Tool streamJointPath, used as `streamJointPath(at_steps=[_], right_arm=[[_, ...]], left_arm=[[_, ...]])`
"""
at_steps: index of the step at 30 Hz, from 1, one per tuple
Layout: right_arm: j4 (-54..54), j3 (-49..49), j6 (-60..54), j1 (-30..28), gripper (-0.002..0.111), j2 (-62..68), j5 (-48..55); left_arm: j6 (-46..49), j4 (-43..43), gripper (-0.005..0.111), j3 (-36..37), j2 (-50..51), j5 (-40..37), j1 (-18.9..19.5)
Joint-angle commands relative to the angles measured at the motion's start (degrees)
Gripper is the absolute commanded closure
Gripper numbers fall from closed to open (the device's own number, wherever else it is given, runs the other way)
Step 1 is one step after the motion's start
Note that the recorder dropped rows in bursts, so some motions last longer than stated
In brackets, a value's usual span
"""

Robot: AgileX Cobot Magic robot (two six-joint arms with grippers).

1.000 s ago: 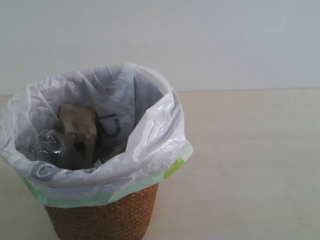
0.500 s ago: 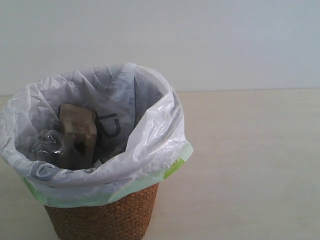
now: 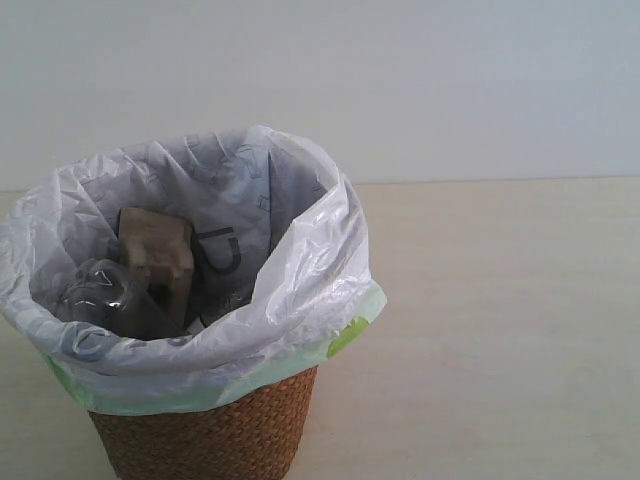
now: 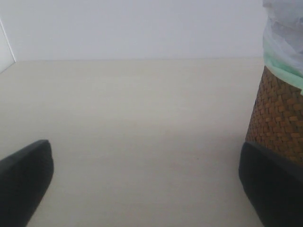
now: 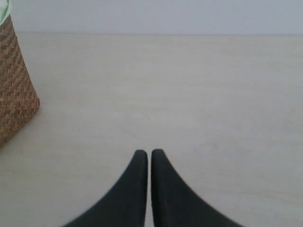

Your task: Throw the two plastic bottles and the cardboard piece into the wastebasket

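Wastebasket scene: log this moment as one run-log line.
wastebasket: upright on table | cardboard piece: inside | clear bottle: inside, second not discernible | left gripper: open, empty | right gripper: shut, empty

Your black left gripper has the brown woven wicker wastebasket beside it; you see its bag liner translucent white with grey lettering and green patches, the cardboard piece grey-beige, the table pale cream.

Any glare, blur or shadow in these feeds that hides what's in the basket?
Exterior view: soft even light, mild sheen on the bag; cardboard clear, a bottle beside it dim in shadow. Left wrist view: left gripper fingers blurred, basket weave sharp. Right wrist view: even, no glare; right gripper edges soft.
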State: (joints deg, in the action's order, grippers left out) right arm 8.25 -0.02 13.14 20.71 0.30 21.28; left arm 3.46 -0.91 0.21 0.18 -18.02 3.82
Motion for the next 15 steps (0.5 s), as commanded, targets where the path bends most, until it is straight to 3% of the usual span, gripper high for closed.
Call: streamJointPath(at_steps=[1, 15], right_arm=[[0.38, 0.02, 0.07, -0.75, 0.108, -0.3, -0.01], [0.38, 0.02, 0.07, -0.72, 0.108, -0.3, -0.01]], left_arm=[[-0.5, -0.12, -0.001, -0.21, -0.18, 0.43, -0.41], [-0.5, -0.12, -0.001, -0.21, -0.18, 0.43, -0.41]])
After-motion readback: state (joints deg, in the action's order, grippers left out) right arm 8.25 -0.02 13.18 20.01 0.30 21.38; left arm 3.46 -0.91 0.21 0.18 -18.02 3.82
